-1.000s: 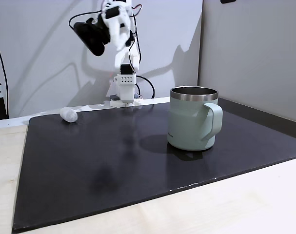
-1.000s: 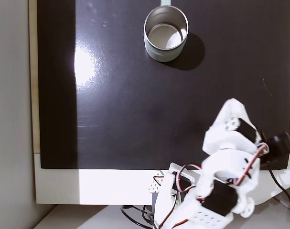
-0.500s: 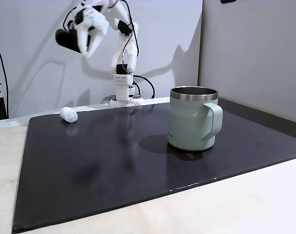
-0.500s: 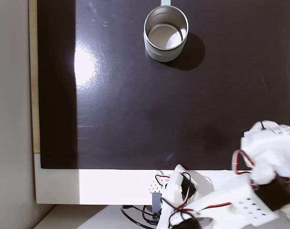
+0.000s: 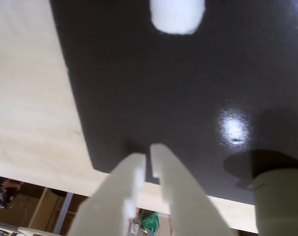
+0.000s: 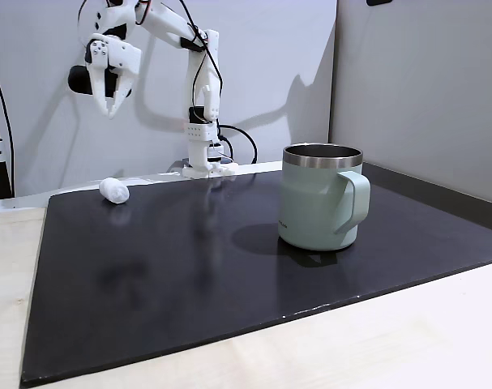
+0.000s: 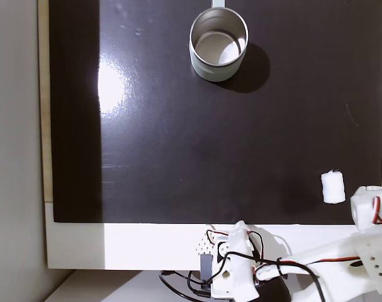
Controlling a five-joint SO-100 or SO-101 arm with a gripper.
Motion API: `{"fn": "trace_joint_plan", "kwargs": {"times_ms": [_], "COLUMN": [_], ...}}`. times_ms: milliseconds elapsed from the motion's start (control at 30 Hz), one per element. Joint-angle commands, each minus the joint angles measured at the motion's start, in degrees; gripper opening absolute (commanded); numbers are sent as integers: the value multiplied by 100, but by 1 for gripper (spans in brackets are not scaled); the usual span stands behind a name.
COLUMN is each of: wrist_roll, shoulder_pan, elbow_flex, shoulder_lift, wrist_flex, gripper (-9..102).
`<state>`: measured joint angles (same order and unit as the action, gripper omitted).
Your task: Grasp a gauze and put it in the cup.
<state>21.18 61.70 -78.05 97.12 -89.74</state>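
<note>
Black matting (image 6: pixel 229 267) covers the pale wooden table (image 6: pixel 10 284) before a grey wall. From the cup (image 6: pixel 320 197), seen in a fixed view, the gauze (image 6: pixel 113 190) lies toward nine o'clock, well apart at the mat's far edge. High above it hangs the gripper (image 6: pixel 112 104), fingers (image 5: pixel 134 169) nearly together, holding nothing.
</note>
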Motion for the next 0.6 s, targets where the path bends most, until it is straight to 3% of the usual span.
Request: {"fn": "trace_joint_plan", "kwargs": {"times_ms": [0, 100, 333, 567], "wrist_roll": [-70, -141, -299, -527], "shoulder_pan": [114, 141, 202, 62], "elbow_flex": [404, 422, 44, -483], "shoulder_lift": [-185, -343, -466, -606], "wrist_flex": [-35, -105, -149, 62], "gripper": [0, 5, 34, 43]}}
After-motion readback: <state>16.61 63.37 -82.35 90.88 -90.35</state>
